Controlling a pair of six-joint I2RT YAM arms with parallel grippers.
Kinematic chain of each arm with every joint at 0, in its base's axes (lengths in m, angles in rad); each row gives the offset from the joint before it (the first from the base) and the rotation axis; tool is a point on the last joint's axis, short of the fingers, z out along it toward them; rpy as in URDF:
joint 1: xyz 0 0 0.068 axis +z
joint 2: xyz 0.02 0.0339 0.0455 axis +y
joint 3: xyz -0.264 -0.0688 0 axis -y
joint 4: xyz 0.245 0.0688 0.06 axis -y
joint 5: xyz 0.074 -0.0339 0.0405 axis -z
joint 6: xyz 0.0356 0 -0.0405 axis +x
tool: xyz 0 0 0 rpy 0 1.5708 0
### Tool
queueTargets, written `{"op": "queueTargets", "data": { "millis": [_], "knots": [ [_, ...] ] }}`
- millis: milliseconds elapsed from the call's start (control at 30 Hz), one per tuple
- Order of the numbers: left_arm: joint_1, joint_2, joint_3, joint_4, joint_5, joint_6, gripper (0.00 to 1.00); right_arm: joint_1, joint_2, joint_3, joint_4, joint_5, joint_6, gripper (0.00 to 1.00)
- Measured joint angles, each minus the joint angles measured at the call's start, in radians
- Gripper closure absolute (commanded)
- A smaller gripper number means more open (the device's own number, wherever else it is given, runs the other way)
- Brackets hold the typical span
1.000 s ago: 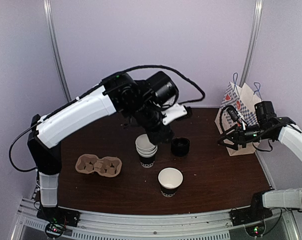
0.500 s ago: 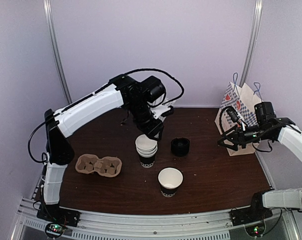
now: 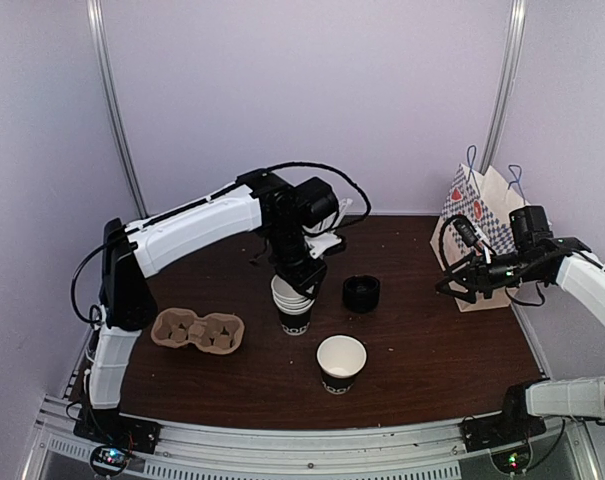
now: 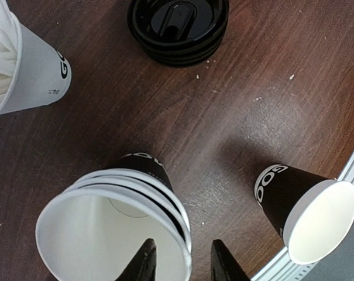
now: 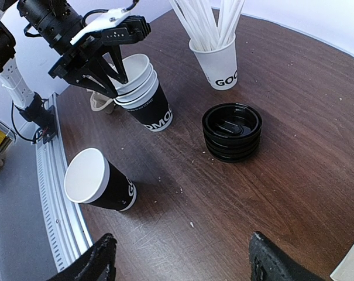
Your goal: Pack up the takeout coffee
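Observation:
The takeout coffee cup [image 3: 341, 362], a single black paper cup with white lettering, stands open-topped and lidless near the table's front, also seen in the left wrist view [image 4: 299, 202] and the right wrist view [image 5: 100, 181]. My left gripper [image 4: 182, 253] hangs over a stack of lidless white-rimmed cups [image 4: 115, 222]. One finger is inside the top cup and the other outside its rim, with a gap on each side. A stack of black lids [image 3: 361, 293] sits just right of the cups. My right gripper [image 5: 182, 252] hovers wide open and empty at the right [image 3: 460, 280].
A white cup of straws [image 5: 215, 58] stands behind the stack. A brown cardboard cup carrier [image 3: 197, 330] lies at the left. A patterned paper bag [image 3: 479, 215] stands at the back right, beside my right arm. The metal rail [image 3: 312, 440] borders the near edge.
My left arm has swung down and back onto the cup stack, and its jaws have narrowed around the top rim. The right arm has stayed put.

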Motion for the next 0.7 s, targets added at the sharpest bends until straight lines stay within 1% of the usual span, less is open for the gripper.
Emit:
{"op": "queueTargets", "data": {
  "millis": [100, 200, 367, 533, 700],
  "knots": [
    [-0.005, 0.013, -0.004, 0.005, -0.003, 0.0, 0.77, 0.0, 0.0, 0.0, 0.0, 0.001, 0.0, 0.23],
    [-0.008, 0.018, -0.009, 0.013, -0.006, 0.0, 0.9, 0.0, -0.002, 0.0, 0.0, 0.002, 0.0, 0.23],
    [-0.01, 0.018, -0.01, 0.018, -0.024, -0.002, 1.0, 0.0, -0.011, 0.0, 0.0, 0.002, 0.0, 0.24],
    [-0.01, 0.018, -0.008, 0.016, -0.047, 0.002, 1.0, 0.0, -0.012, 0.0, 0.0, 0.002, -0.001, 0.24],
    [-0.013, 0.0, -0.008, -0.005, -0.145, 0.026, 1.0, 0.0, -0.012, 0.0, 0.0, 0.002, -0.001, 0.24]
  ]
}}
